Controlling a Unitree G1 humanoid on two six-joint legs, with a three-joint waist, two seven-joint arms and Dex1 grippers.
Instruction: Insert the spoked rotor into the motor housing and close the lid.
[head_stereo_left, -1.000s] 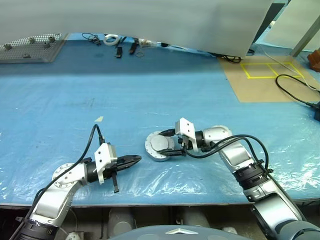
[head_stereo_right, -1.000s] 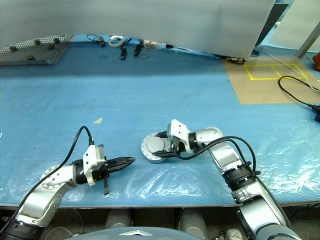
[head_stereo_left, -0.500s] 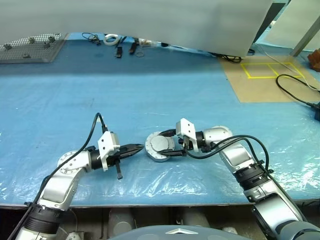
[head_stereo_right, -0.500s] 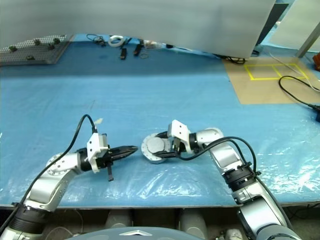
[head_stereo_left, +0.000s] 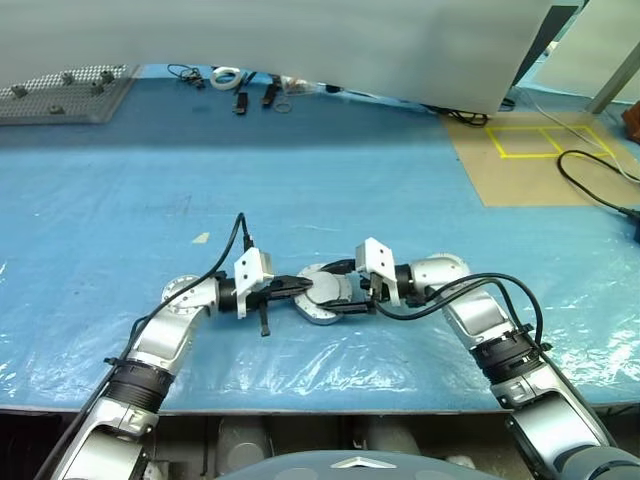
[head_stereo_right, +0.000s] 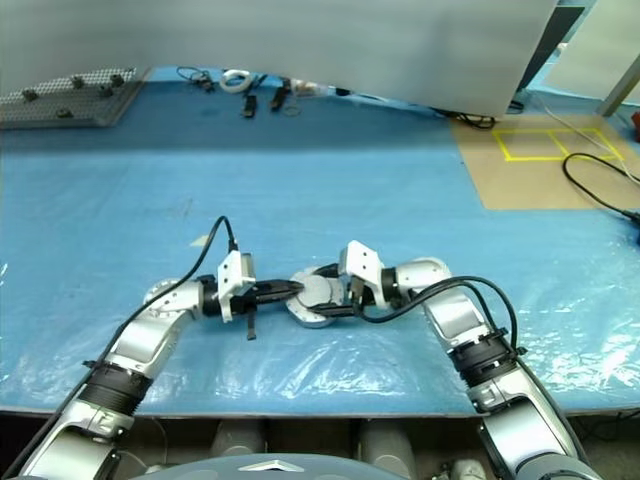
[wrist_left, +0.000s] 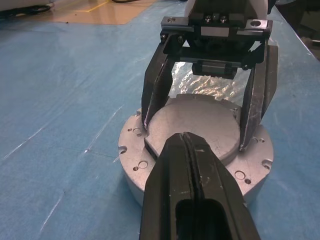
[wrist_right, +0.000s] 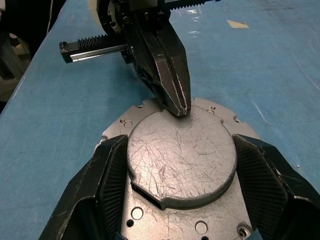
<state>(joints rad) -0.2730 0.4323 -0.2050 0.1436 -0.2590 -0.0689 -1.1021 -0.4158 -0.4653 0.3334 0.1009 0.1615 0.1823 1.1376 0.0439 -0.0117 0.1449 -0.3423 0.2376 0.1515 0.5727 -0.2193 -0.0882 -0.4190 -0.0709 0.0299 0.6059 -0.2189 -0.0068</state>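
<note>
The lid (wrist_right: 182, 160), a light-grey disc with its raised centre up, sits on the motor housing (wrist_left: 132, 182), whose silver side wall shows under it on the blue sheet. My right gripper (head_stereo_left: 332, 291) reaches in from the right. Its two black fingers (wrist_right: 107, 175) press on opposite sides of the raised centre. My left gripper (head_stereo_left: 303, 287) comes from the left, shut and empty. Its pointed tip (wrist_right: 181, 111) rests on the edge of the raised centre, facing the right gripper. The spoked rotor is hidden.
A grey perforated board (head_stereo_left: 60, 95) lies at the back left. Cables, small tools and a white ring (head_stereo_left: 225, 77) lie along the back. A brown board with yellow tape (head_stereo_left: 530, 150) and a black cable (head_stereo_left: 590, 185) are at the right. A pale scrap (head_stereo_left: 201, 238) lies behind my left arm.
My shut left gripper has travelled right across the sheet from well left of the housing until its tip meets the lid. The right gripper and the lid have stayed put.
</note>
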